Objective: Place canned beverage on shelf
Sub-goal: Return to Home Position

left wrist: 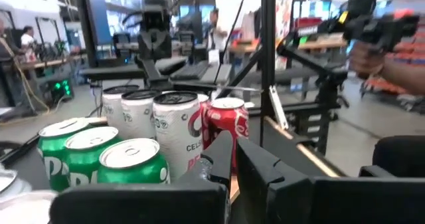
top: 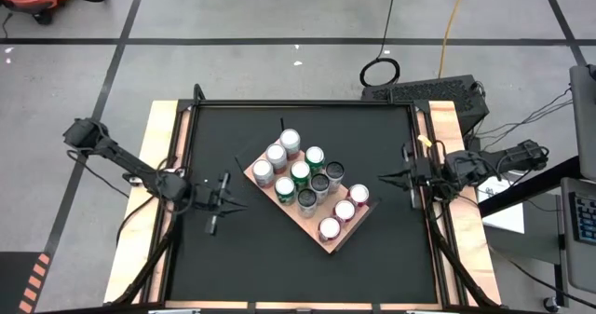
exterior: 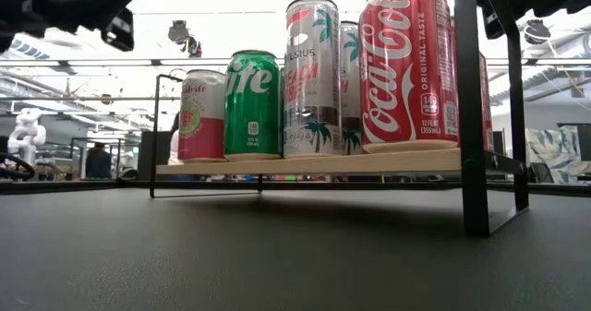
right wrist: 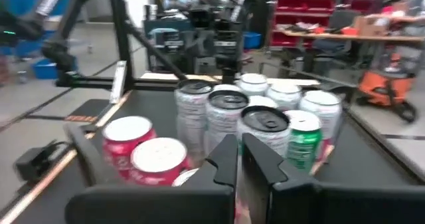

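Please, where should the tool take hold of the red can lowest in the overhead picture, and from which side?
Probably from above, by its upper wall. The red can stands upright at the shelf corner; a second red can and a dark can stand close beside it, and a corner rod may block a sideways approach.

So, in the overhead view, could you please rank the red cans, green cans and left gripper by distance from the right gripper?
From the right gripper:
1. Red cans, the row facing it.
2. Green cans, two rows behind those.
3. Left gripper, beyond every can, opposite side.
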### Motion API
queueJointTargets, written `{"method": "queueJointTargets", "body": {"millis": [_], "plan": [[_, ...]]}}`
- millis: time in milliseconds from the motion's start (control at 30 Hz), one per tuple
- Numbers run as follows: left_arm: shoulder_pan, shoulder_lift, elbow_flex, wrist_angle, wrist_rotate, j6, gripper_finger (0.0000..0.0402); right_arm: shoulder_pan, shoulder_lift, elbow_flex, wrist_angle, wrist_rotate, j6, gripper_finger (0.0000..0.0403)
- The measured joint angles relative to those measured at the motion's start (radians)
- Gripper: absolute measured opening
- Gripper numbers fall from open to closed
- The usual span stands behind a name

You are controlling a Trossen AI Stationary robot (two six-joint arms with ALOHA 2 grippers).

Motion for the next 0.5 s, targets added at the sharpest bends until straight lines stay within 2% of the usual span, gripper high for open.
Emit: {"method": "queueJointTargets", "body": {"millis": [200, 333, 500], "plan": [[0.002, -0.105, -0.116, 0.064, 0.005, -0.001, 0.0022, 0.000, 0.010, 0.000, -0.006, -0.114, 0.048, 0.0000], [0.002, -0.151, -0.139, 0.034, 0.001, -0.002, 0.0022, 0.000, 0.015, -0.032, 0.037, -0.109, 0.049, 0.0000], [0.005, -0.168, -0.139, -0.026, -0.046, 0.001, 0.0022, 0.000, 0.016, -0.146, 0.206, -0.109, 0.002, 0.0000]]}}
